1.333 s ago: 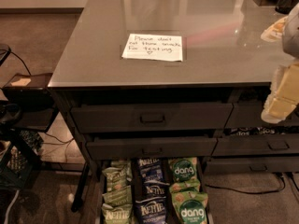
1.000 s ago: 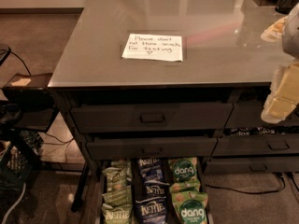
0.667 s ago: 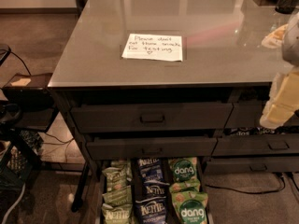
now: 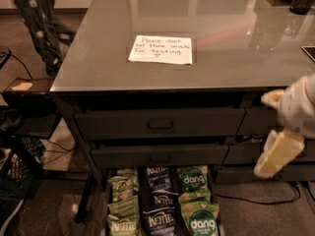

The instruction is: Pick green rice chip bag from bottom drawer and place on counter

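The bottom drawer (image 4: 105, 203) is pulled open at the foot of the cabinet. Its right row holds bright-green "dang" rice chip bags: one at the back (image 4: 193, 179), one at the front (image 4: 203, 223), and another partly covered between them. The glossy grey counter (image 4: 226, 43) carries a white handwritten note (image 4: 161, 49). My gripper (image 4: 264, 134) is at the right edge, in front of the cabinet's right drawers, above and to the right of the green bags. It is open and empty, its pale fingers (image 4: 278, 154) spread apart.
Pale olive Kettle bags (image 4: 122, 205) fill the drawer's left row and dark blue Kettle bags (image 4: 158, 200) the middle. Two shallower drawers (image 4: 160, 124) above are closed. A person's legs (image 4: 37, 18) stand at the far left. A black crate (image 4: 15, 173) and cables lie at the left.
My gripper has moved down and left, closer to the open drawer. A person's legs have come into view at the top left. The bags have not moved.
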`<state>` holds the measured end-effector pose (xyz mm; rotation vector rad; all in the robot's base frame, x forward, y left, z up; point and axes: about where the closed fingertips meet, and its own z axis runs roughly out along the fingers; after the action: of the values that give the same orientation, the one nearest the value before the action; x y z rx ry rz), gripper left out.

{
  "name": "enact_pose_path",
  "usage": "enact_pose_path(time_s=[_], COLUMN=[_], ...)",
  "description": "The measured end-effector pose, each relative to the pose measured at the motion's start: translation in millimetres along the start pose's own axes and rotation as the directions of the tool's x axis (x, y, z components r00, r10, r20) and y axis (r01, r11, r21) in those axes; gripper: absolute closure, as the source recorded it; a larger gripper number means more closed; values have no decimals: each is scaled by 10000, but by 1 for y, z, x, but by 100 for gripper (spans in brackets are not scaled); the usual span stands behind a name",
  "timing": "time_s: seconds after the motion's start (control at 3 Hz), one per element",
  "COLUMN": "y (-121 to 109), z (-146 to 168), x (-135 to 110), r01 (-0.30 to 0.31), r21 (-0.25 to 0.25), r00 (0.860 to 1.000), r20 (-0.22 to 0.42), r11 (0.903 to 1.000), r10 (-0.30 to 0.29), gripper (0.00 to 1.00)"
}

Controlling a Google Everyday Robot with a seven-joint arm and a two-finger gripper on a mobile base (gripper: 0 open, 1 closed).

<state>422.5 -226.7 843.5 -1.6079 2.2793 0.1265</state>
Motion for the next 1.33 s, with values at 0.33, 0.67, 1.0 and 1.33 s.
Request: enact_pose_path(time_s=[0.33,0.67,1.0,1.33], y=[18,38,43,43], z=[73,152,173,173], x=[31,56,63,63], r01=[-341,-451,-552,-549], r21=[-787,-2223,-2670,-2670], r00=[9953,9863,9839,9840], r20=[873,1447,1493,1492], r11=[9963,9739,9621,9621], r10=[410,787,978,976], gripper=[0,0,0,0])
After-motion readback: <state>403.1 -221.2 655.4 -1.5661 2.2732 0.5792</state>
